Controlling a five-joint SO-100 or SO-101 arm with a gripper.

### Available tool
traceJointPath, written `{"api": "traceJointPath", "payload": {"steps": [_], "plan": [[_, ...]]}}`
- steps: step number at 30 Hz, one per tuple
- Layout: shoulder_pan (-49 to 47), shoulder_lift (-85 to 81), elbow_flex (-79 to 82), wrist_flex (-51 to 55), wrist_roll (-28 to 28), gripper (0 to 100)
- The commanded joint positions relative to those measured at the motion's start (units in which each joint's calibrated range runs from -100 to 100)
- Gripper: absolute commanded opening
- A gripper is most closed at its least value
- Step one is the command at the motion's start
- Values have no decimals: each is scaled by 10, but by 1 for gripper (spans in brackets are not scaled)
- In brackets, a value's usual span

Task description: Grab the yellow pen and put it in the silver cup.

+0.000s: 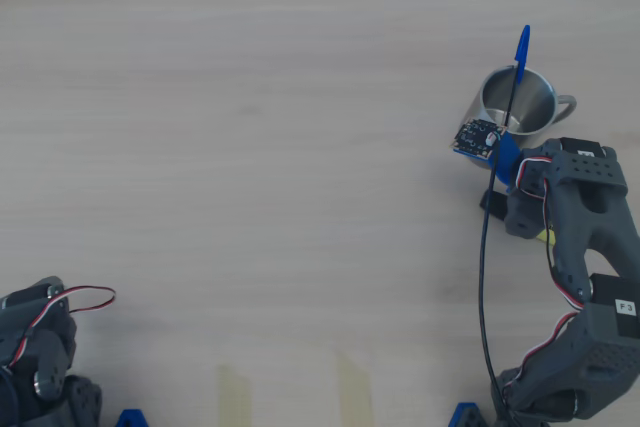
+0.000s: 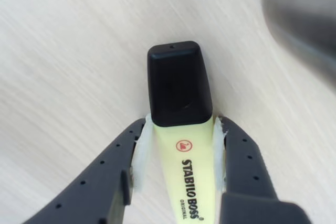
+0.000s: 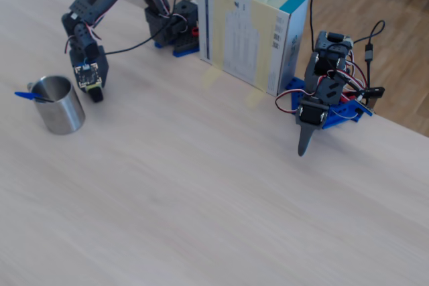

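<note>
The yellow pen (image 2: 184,166), a chunky highlighter with a black cap (image 2: 178,85), sits between my gripper's (image 2: 181,123) two fingers, which press on its barrel. It is low over the table; I cannot tell if it touches. In the overhead view the arm hides most of it; only the cap end (image 1: 492,203) and a yellow bit (image 1: 545,237) show. The silver cup (image 1: 518,102) stands just beyond the gripper (image 1: 505,209) and holds a thin blue pen (image 1: 520,52). In the fixed view the gripper (image 3: 96,93) is just right of the cup (image 3: 59,104). The cup is a grey blur at the wrist view's top right (image 2: 304,14).
A second arm (image 3: 322,98) rests at the table's edge; it shows in the overhead view at bottom left (image 1: 35,347). A white and blue box (image 3: 251,31) stands at the back of the table. Two tape strips (image 1: 235,392) lie near the back edge.
</note>
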Motion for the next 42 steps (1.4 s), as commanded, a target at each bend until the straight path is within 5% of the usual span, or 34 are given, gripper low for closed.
{"api": "traceJointPath", "payload": {"steps": [1,13,18,42], "plan": [[1,-2,2,3,-2,18],[1,-2,3,6,-1,18],[0,-3,3,3,-1,9],[-6,-67,15,4,-1,9]]}}
